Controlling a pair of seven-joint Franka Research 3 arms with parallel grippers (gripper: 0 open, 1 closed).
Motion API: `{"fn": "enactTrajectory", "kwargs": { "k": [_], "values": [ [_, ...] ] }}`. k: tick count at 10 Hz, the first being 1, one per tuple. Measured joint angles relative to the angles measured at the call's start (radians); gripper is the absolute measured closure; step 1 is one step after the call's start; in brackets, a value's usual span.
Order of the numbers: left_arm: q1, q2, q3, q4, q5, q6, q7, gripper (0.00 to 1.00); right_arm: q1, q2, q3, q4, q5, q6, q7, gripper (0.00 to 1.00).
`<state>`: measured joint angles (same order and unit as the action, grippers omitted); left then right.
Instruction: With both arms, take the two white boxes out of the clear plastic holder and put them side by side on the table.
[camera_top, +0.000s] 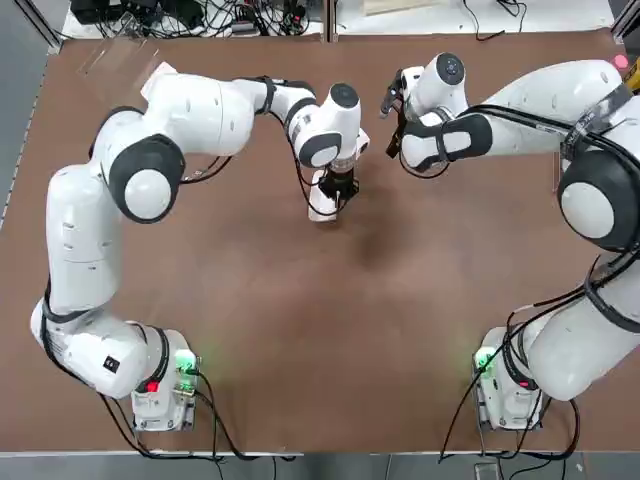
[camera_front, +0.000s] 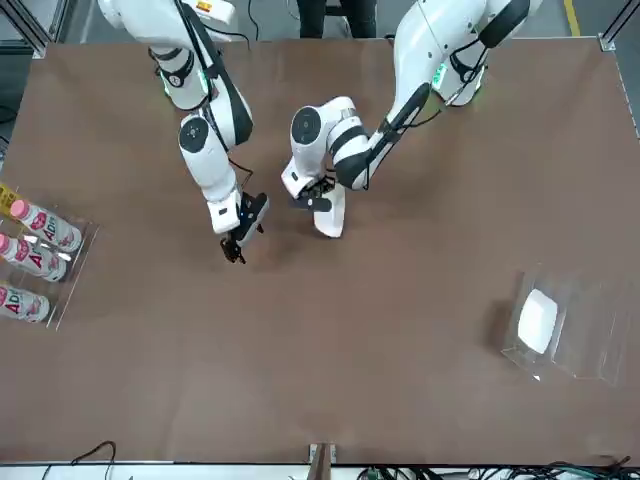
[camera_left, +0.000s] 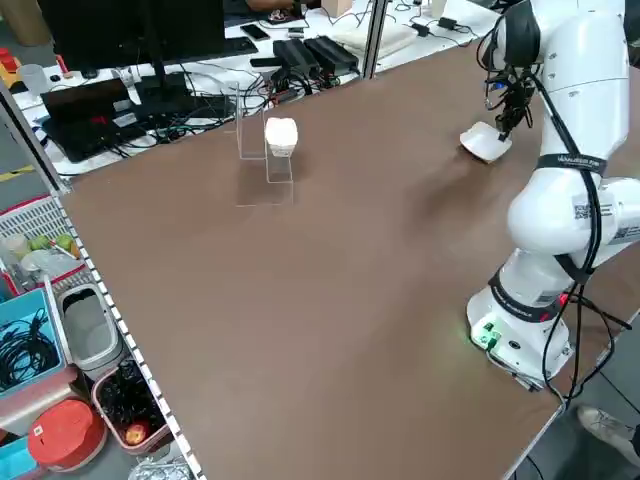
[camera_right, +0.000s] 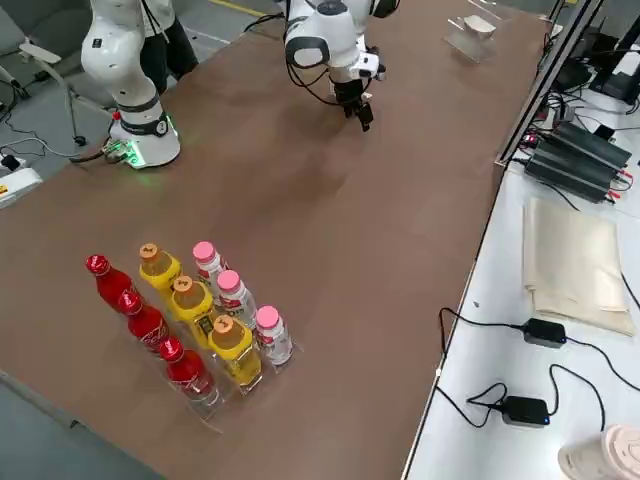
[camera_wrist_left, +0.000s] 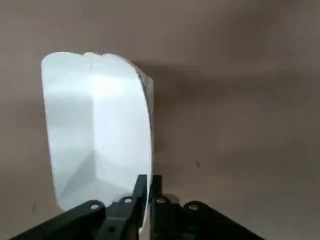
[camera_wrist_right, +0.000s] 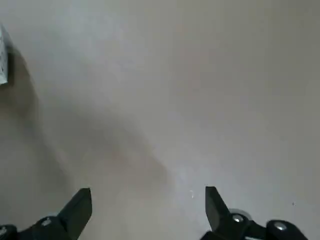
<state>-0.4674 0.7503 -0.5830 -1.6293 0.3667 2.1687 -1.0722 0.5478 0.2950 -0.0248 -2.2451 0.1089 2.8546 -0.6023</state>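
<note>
One white box (camera_front: 330, 216) lies on the table (camera_front: 330, 380) near its middle. My left gripper (camera_front: 314, 196) is over it. In the left wrist view its fingers (camera_wrist_left: 141, 192) stand almost together on the edge of this box (camera_wrist_left: 95, 130). The other white box (camera_front: 538, 320) sits in the clear plastic holder (camera_front: 585, 335), far off to the left arm's side, also seen from the left side as box (camera_left: 281, 135) in holder (camera_left: 255, 150). My right gripper (camera_front: 237, 243) hovers open over bare table just beside the first box, with nothing between its fingers (camera_wrist_right: 80, 207).
A clear rack of pink-capped bottles (camera_front: 30, 255) stands at the table edge on the right arm's side, with red and yellow bottles (camera_right: 180, 310) in it too. Cables and power bricks (camera_right: 525, 330) lie on a bench past the table edge.
</note>
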Motion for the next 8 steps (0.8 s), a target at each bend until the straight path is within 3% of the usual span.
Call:
{"fn": "enactTrajectory", "kwargs": {
  "k": [4, 6, 8],
  "values": [
    [0.058, -0.047, -0.002, 0.032, 0.002, -0.005, -0.068, 0.3, -0.003, 0.022, 0.0, 0.005, 0.033, 0.02, 0.004, 0.0],
    [0.132, -0.117, -0.014, 0.035, -0.033, -0.055, -0.071, 0.01, -0.002, 0.023, 0.002, 0.007, 0.169, 0.019, 0.002, 0.0],
    [0.245, -0.184, -0.036, 0.034, -0.045, -0.167, -0.029, 0.0, 0.028, 0.025, 0.007, 0.007, 0.359, 0.018, 0.006, 0.0]
  ]
}}
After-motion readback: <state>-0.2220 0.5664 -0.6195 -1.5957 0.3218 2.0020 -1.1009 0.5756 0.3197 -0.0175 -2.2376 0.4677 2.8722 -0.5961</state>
